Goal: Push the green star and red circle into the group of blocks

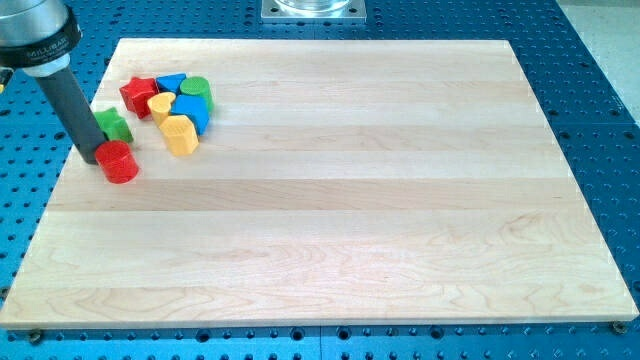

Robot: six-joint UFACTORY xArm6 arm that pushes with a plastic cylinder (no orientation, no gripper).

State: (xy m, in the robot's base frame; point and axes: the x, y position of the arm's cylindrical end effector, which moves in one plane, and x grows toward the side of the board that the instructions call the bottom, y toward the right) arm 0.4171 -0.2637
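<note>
Eight blocks sit on one wooden worktop point(330, 200). Two are red: a red circle point(119, 162) and a red star point(137, 94). Two are green: a green star point(114, 124) and a green cylinder point(196, 89). Two are blue: one point(170, 83), another point(191, 111). Two are yellow: one point(160, 106), another point(180, 134).

No text, number or brand can be read anywhere. A narrow band runs round the grey arm housing point(35, 35) above the wooden board's point(330, 250) top-left corner, but any marks on it are too blurred to read.
</note>
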